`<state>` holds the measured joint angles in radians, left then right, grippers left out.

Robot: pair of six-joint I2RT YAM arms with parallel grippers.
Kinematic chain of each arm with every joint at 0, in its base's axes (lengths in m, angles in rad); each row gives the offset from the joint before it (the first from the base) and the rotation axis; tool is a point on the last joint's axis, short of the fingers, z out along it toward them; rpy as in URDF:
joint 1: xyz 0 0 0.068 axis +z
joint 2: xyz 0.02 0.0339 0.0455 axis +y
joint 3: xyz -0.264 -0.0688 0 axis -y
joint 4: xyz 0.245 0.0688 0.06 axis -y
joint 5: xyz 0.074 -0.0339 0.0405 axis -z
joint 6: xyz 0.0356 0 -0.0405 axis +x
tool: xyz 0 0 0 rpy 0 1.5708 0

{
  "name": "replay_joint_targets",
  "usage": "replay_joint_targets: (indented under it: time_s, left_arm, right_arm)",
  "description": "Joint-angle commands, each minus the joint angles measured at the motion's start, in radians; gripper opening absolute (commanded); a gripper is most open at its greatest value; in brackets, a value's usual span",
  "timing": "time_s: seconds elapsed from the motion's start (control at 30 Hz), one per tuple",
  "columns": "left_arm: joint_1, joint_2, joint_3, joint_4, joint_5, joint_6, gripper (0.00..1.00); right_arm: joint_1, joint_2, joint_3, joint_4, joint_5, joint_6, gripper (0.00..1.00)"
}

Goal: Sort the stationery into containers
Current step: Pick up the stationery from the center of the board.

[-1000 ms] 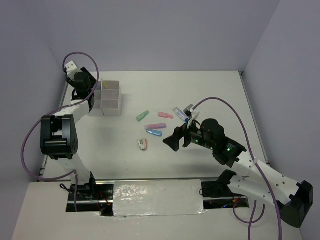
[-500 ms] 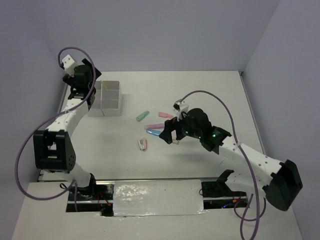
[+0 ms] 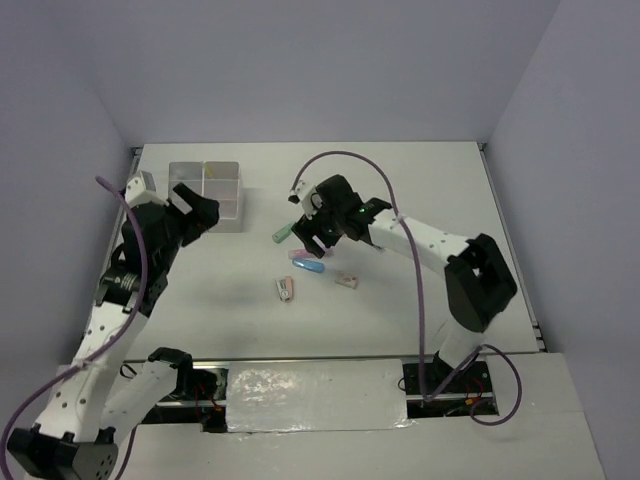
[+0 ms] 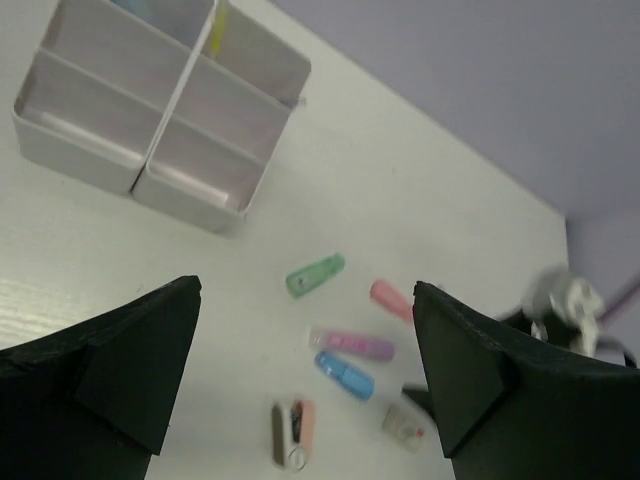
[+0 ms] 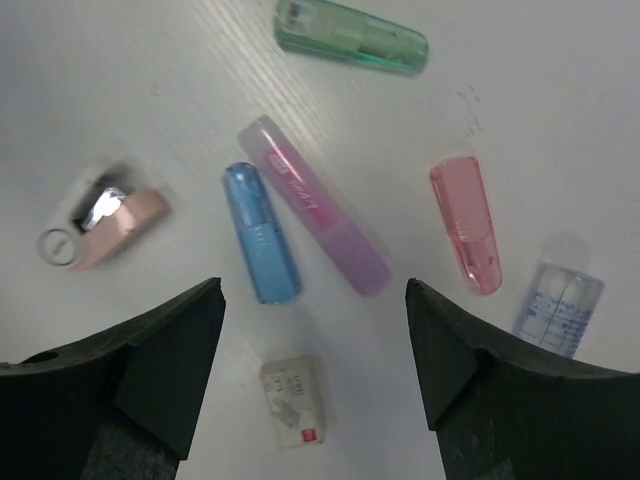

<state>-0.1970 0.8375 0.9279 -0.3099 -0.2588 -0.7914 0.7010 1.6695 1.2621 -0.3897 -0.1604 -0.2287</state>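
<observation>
Loose stationery lies in a cluster on the counter (image 3: pixel 430 180). A blue stick (image 5: pixel 262 233) sits just beside a longer pink-and-purple stick (image 5: pixel 312 205). A green stick (image 5: pixel 350 38) lies apart beyond them, and a pink stick (image 5: pixel 466 223) lies to one side with a clear blue-printed piece (image 5: pixel 558 308) near it. A small white block (image 5: pixel 293 402) and a pink-and-grey piece (image 5: pixel 95 220) lie at the cluster's near edge. The six-compartment container (image 4: pixel 190 205) stands well apart toward the far left, with something yellow (image 4: pixel 218 25) in a far compartment. The right gripper (image 3: pixel 316 228) is over the cluster, its fingers apart and holding nothing. The left gripper (image 3: pixel 197 212) is at the container's near side, its fingers spread wide and empty.
</observation>
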Motion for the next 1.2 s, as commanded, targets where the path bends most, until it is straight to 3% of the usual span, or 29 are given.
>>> replay_joint_targets:
  time_s: [0.0, 0.1, 0.27, 0.97, 1.17]
  left_arm:
    - [-0.007, -0.147, -0.073, -0.077, 0.185, 0.102, 0.99]
    - [-0.005, -0.228, -0.092, -0.113, 0.242, 0.194, 0.99]
    - [-0.005, -0.308, -0.092, -0.167, 0.181, 0.245, 0.99]
    - [-0.005, -0.391, -0.182, -0.153, 0.179, 0.221, 0.99]
    - [-0.005, -0.408, -0.184, -0.164, 0.158, 0.215, 0.99]
  right_arm:
    - [-0.040, 0.110, 0.080, -0.117, 0.056, -0.142, 0.80]
    - [-0.046, 0.160, 0.109, -0.113, 0.064, -0.167, 0.76]
    - [-0.047, 0.229, 0.169, -0.156, 0.133, -0.193, 0.62]
    - [-0.021, 0.367, 0.240, -0.172, 0.085, -0.232, 0.59]
    - [-0.009, 0.418, 0.299, -0.196, 0.071, -0.230, 0.54]
